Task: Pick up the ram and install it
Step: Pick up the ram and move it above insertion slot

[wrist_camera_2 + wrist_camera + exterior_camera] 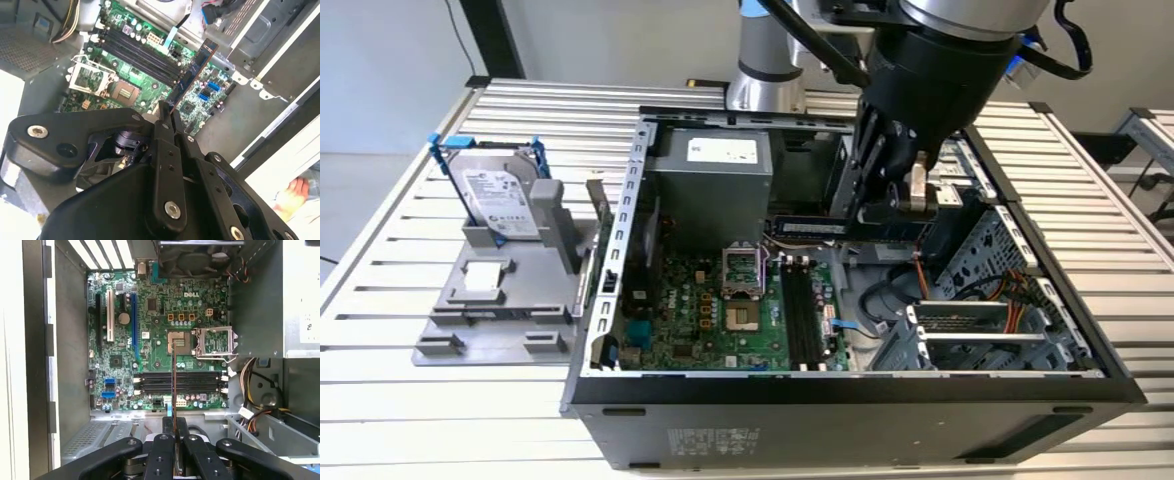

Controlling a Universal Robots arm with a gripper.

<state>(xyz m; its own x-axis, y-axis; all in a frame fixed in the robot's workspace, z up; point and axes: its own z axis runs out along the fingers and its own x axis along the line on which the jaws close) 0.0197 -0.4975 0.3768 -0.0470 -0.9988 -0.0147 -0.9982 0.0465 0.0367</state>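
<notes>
Hard drive (500, 195) with blue rails stands in a grey holder (487, 310) on the slatted table (387, 300) at the exterior view's left, well apart from the work. Right of it, in the middle of the frame, sits the open computer case (854, 425) with the green motherboard (707, 320) lying flat inside. Its black memory slots (803, 310) run from mid-frame down toward the lower edge. Further right, in the upper right of the frame, the arm hangs over the case with the tool (174, 424) pointing down into it.

The tool is closed narrow on the ram (194, 72), apparently gripping it near its middle, so the stick juts out on both sides of the tool above the board. In the first wrist view the ram shows edge-on as a thin dark line that crosses the slots squarely and reaches toward the open processor socket (181, 340). As I judge it, the ram's long axis lies across the slots rather than along them. It hovers over them, not yet seated in any.
</notes>
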